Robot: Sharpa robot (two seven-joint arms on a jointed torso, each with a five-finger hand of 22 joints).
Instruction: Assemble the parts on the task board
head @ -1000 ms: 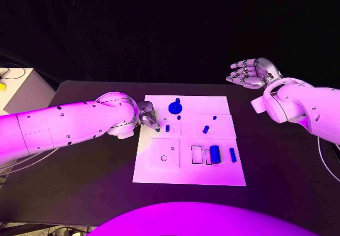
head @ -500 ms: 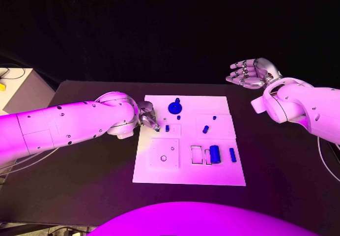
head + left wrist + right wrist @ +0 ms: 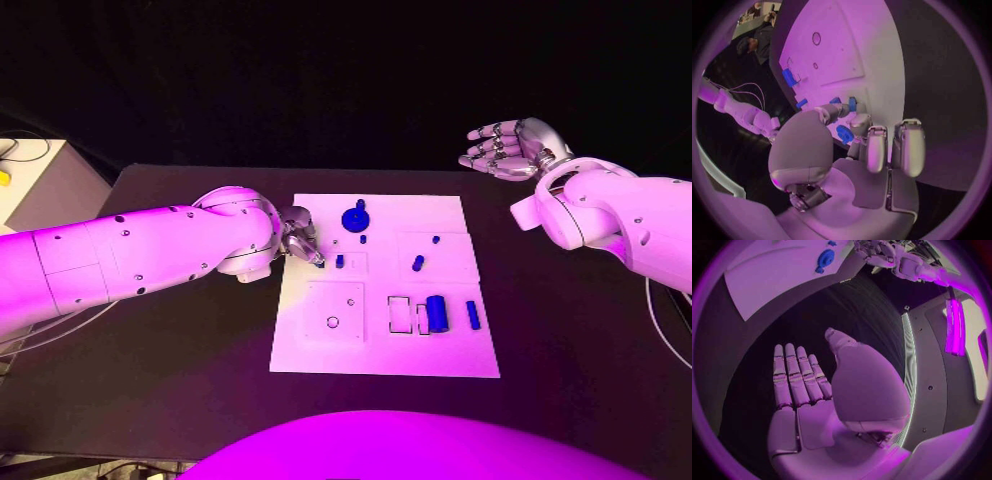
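1. Black bench [image 3: 173, 340] carries the task board [image 3: 387, 355] at centre.
2. Left hand [image 3: 300, 238], at the board's 9 o'clock edge, pinches a small blue part [image 3: 852, 104] in its fingers [image 3: 837, 111], likely for seating; the wrist view confirms the pinch.
3. Right hand [image 3: 505, 148] waits at 1 o'clock, fingers [image 3: 795, 375] apart, holding nothing.
4. Other blue parts [image 3: 437, 313] sit on the board.

task board [image 3: 387, 350] mid-table [image 3: 173, 340]; parts [image 3: 437, 314] on it
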